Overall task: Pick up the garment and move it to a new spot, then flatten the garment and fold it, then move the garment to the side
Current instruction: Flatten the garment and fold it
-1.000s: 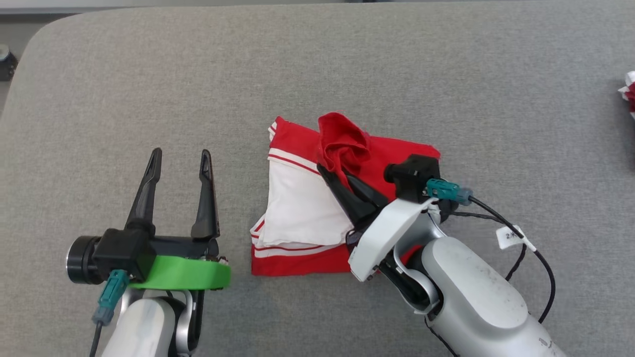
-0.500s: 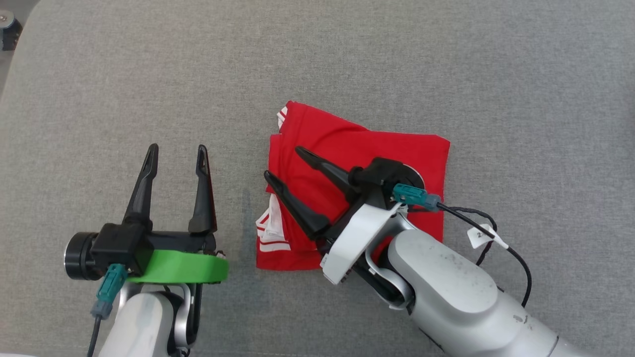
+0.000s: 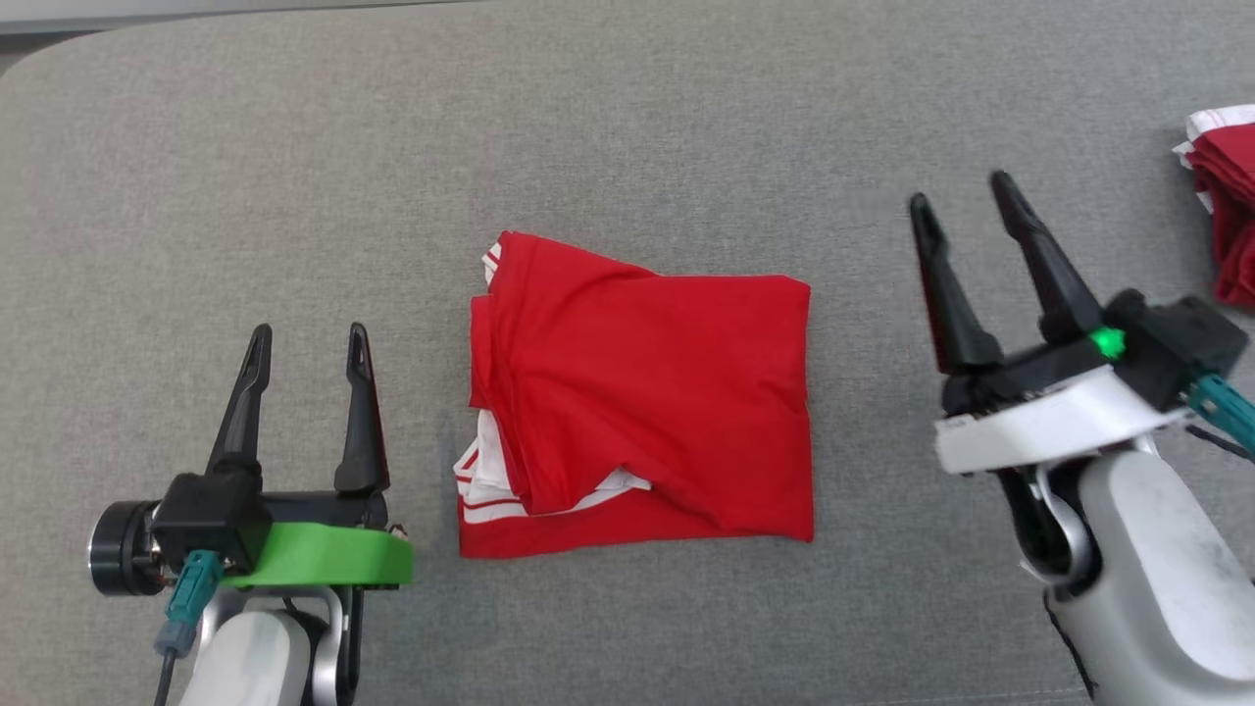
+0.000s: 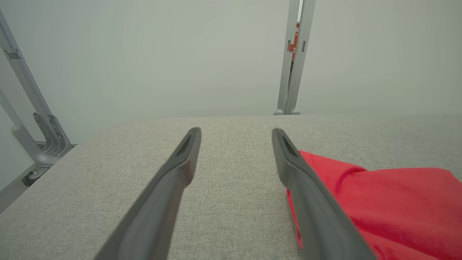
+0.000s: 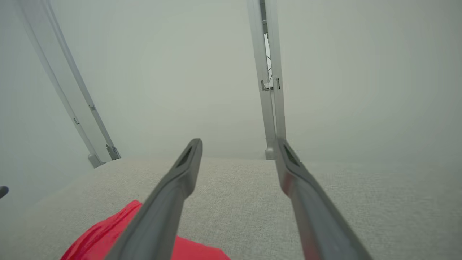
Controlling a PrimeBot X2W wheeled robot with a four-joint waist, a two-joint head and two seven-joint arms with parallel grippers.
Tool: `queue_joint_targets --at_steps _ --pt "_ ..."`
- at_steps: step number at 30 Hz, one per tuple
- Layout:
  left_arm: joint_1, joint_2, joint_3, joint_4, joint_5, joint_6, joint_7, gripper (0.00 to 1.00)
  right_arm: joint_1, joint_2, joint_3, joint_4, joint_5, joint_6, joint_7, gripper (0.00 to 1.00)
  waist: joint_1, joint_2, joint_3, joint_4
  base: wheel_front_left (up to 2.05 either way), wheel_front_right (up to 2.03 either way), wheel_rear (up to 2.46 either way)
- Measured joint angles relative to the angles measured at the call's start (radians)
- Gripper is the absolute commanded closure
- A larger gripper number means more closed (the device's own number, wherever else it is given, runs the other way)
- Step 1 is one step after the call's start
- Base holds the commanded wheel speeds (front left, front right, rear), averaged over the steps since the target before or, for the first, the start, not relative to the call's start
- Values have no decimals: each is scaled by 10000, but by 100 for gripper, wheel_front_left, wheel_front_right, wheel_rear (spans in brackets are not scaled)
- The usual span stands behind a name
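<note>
Left gripper (image 3: 309, 333) at 8 o'clock: fingers spread, nothing between them, just beside the cloth's left edge and not touching it.

Right gripper (image 3: 959, 191) at 3 o'clock: also spread and empty, well apart from the cloth.

Garment (image 3: 647, 392) lies at centre of the grey pad (image 3: 627, 127), between the two grippers. It is folded to a rough rectangle with red knit on top. A white panel with red stripes peeks out at its 8 o'clock corner.

Handling (judgement, not observed): light, limp, no stiffness. The layers are likely to slide on each other, so lifting one layer alone would spill the fold. Best hold is a pinch through the whole stack at the 6 o'clock edge, or one gripper at each side edge.

Pad: coarse weave, matte, probably grippy, so dragging may rumple the bottom layer.

Far: a second cloth (image 3: 1226, 196), red and white, at 2 o'clock. Pale metal posts (image 4: 294, 54) stand beyond the pad.
</note>
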Motion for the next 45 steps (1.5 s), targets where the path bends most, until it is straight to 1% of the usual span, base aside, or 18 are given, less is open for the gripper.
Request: queue_joint_targets --at_steps 4,6,9,16,28,29,30,31,34,37,41,45 --pt "186 102 71 63 0 73 29 0 1373 65 -1381 -660 -435 -2 357 0 0 0 -215 -254 0 0 0" --pt "296 165 86 113 -4 100 54 0 1987 157 -1837 -943 -614 0 570 0 0 0 -352 -357 0 0 0" --pt "451 249 96 173 -17 127 69 0 2680 337 -2197 -1325 -771 0 828 0 0 0 -564 -484 0 0 0" --pt "766 326 23 163 -33 161 228 0 3562 616 -2493 -2027 -953 0 1281 0 0 0 -1039 -666 0 0 0" --pt "851 403 -50 61 -82 228 293 0 3803 679 -2468 -2443 -989 0 1572 0 0 0 -1169 -589 0 0 0" --pt "851 408 -52 54 -92 242 293 0 3807 683 -2472 -2452 -989 0 1576 33 0 0 -1166 -582 0 0 0" --pt "851 414 -52 38 -92 257 291 0 3810 681 -2452 -2466 -978 0 1609 59 0 0 -1159 -579 0 0 0" --pt "851 418 -56 21 -92 259 291 0 3810 681 -2441 -2472 -968 0 1655 99 0 0 -1147 -577 0 0 0" --pt "846 433 -82 -48 -90 278 278 0 3788 650 -2332 -2443 -903 0 1693 100 0 0 -1065 -562 0 0 0" --pt "745 437 -94 -123 -73 282 276 0 3455 548 -1824 -2209 -823 -2 1753 100 0 0 -903 -535 0 0 0" --pt "363 416 -144 -148 -27 267 234 0 2395 314 -115 -1398 -571 0 1747 100 0 0 -577 -452 0 0 0" --pt "-112 259 -274 -73 13 163 148 0 1204 267 2000 -357 -165 0 1624 100 0 0 -236 -237 0 0 0"
